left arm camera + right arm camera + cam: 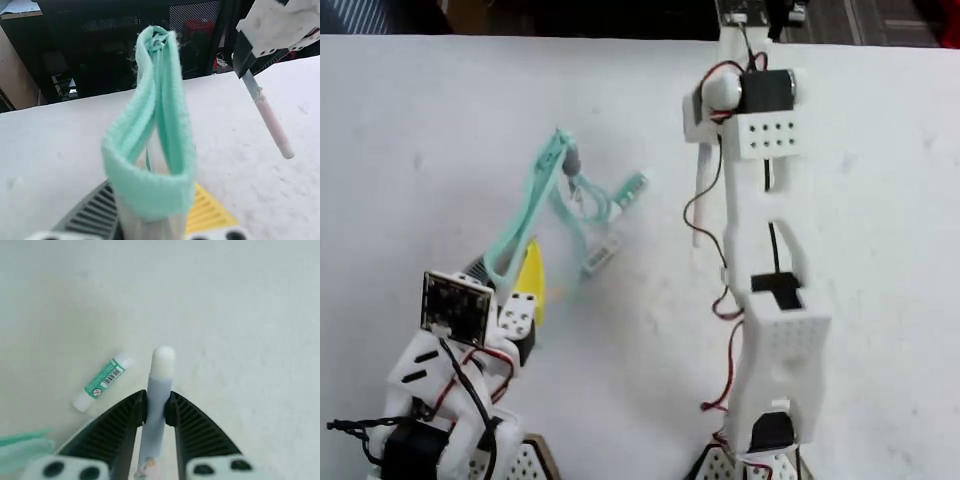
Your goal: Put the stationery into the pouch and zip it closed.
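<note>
Grips mint pouch [150, 145] in left gripper [150, 215]; pinches white pen [161, 365] in right gripper [156, 412]; glue stick [102, 381] loose on table [250, 300].

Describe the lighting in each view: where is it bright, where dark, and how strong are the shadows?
High view: the table is strongly lit, the white right arm barely stands out against it, shadows faint. Left wrist view: bright table, dark room behind the mint pouch. Right wrist view: even light, hardly any shadow by the glue stick.
</note>
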Controlling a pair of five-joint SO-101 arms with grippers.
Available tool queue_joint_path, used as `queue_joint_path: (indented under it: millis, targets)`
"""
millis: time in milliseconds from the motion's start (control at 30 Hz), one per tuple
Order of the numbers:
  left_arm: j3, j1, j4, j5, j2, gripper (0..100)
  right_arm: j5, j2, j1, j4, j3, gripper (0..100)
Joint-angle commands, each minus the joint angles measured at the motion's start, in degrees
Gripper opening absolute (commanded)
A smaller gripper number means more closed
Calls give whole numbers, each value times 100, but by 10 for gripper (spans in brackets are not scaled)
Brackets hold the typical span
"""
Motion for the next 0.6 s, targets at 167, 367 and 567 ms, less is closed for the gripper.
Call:
queue_joint_path:
  millis: [167,367,567]
  targets:
    - [-299,-13,0,-9,-40,26,97,-2193,-101,119,879,17]
    - [-299,-13,0,-9,-40,26,97,-3222,-110,119,1538,17]
    - [-299,-13,0,-9,-40,27,97,-4365,-110,119,1881,17]
